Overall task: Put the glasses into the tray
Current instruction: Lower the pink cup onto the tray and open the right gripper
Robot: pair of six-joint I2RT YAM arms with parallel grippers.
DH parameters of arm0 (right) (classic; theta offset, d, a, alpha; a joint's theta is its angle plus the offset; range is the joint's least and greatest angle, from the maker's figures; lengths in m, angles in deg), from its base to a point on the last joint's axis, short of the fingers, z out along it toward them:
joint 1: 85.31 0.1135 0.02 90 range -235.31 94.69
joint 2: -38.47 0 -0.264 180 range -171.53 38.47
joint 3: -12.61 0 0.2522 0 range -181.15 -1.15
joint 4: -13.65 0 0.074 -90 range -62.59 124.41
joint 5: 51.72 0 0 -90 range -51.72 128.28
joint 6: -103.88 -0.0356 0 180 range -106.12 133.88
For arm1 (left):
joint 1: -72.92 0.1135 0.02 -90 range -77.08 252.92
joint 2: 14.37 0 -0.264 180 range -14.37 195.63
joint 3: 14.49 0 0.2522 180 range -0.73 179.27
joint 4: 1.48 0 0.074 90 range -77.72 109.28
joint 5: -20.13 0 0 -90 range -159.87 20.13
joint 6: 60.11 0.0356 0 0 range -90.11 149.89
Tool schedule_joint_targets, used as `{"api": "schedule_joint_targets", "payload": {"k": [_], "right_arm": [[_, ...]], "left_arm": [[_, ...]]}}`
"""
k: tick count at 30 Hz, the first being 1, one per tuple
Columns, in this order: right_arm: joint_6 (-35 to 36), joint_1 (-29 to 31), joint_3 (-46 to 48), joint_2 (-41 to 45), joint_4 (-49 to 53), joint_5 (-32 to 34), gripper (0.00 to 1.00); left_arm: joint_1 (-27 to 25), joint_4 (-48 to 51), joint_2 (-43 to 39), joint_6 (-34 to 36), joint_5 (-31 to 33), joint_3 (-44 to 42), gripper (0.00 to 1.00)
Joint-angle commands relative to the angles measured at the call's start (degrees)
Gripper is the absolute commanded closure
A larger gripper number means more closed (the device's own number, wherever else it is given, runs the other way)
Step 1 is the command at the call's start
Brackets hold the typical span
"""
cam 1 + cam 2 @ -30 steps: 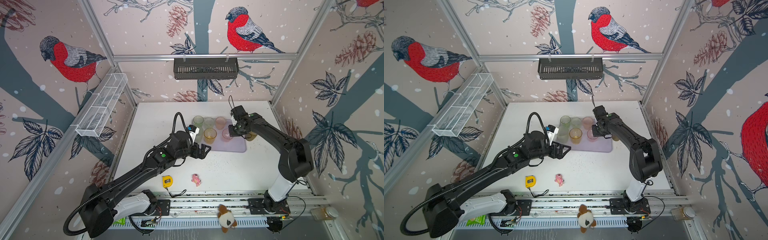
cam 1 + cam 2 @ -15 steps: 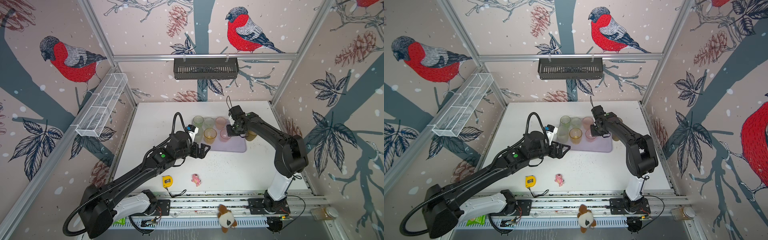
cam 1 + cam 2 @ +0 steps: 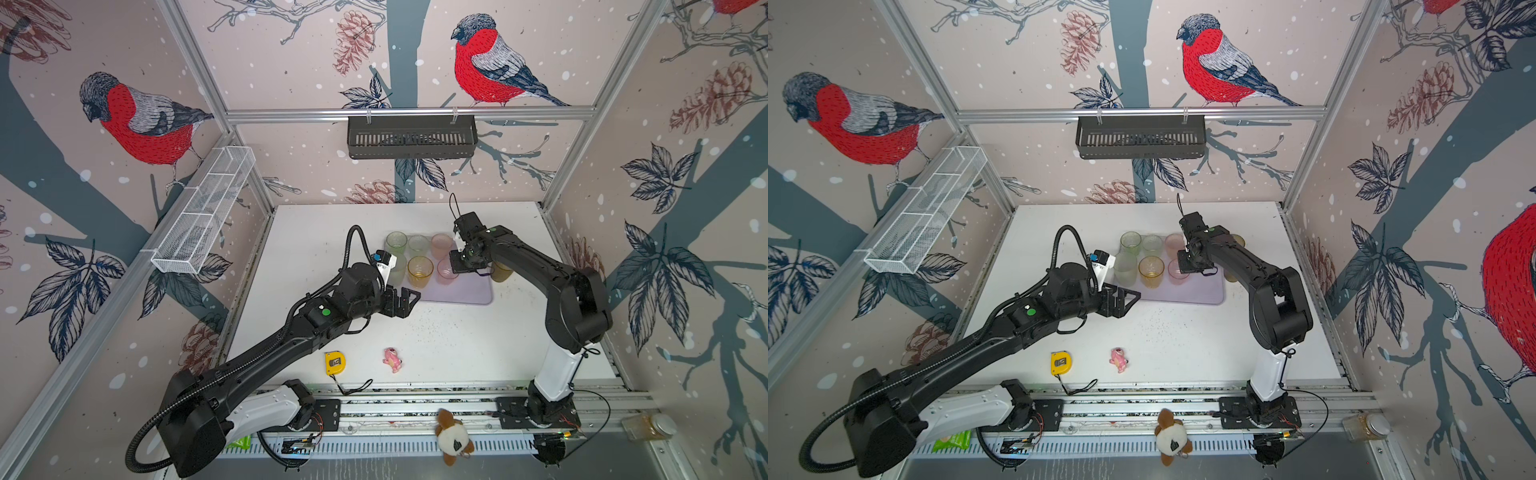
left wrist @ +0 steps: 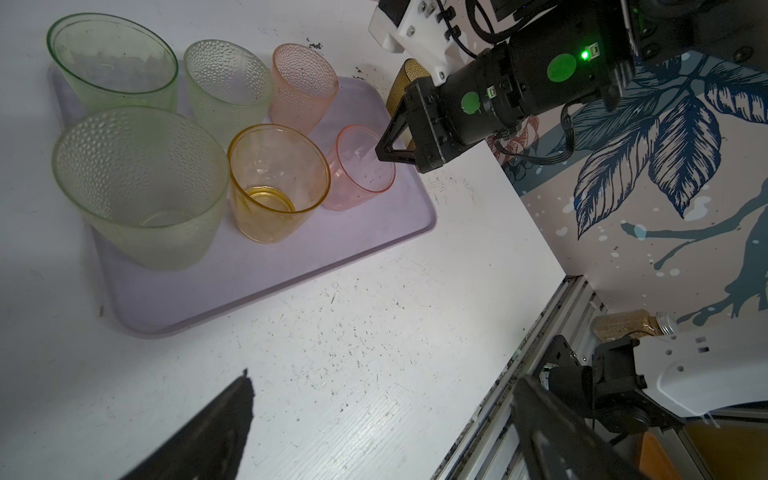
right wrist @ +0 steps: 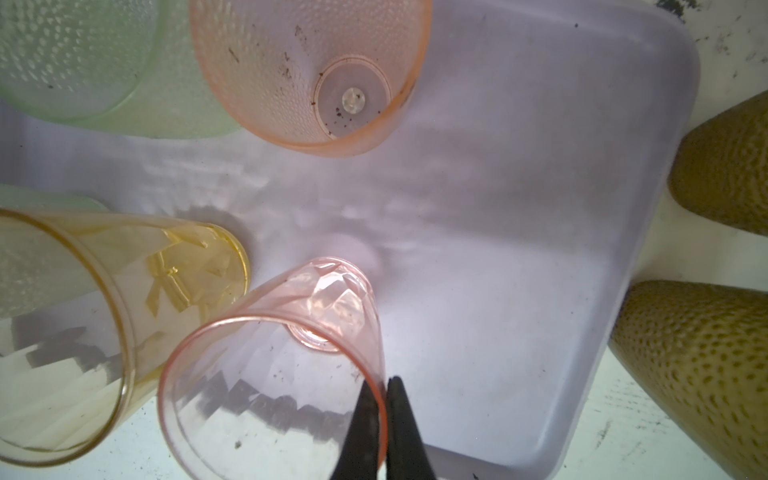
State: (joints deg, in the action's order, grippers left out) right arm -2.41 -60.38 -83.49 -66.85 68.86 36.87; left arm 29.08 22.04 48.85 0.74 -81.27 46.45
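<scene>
The lavender tray lies mid-table, also in the left wrist view. Standing on it are a green glass, two frosted glasses, a dotted pink glass and an amber glass. My right gripper is shut on the rim of a smooth pink glass, which leans slightly over the tray beside the amber glass. Two brown glasses stand on the table just off the tray's right side. My left gripper hangs open and empty at the tray's front left corner.
A yellow tape measure and a small pink toy lie near the front edge. A plush toy sits on the rail, an amber jar at front right. A black basket and a white wire basket hang on the walls.
My right gripper has carried the smooth pink glass a little leftward over the tray, close to the amber glass. The left arm has stayed where it was.
</scene>
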Motion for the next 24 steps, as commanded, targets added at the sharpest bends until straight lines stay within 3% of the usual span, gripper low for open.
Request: {"api": "schedule_joint_targets", "payload": {"k": [1, 24], "right_arm": [[-0.2, 0.3, 0.2, -0.4, -0.8, -0.3, 0.99], [-0.8, 0.8, 1.6, -0.8, -1.9, 0.3, 0.95]], "left_arm": [[-0.1, -1.1, -0.5, 0.3, 0.7, -0.1, 0.03], [-0.1, -0.7, -2.3, -0.6, 1.1, -1.2, 0.03]]}}
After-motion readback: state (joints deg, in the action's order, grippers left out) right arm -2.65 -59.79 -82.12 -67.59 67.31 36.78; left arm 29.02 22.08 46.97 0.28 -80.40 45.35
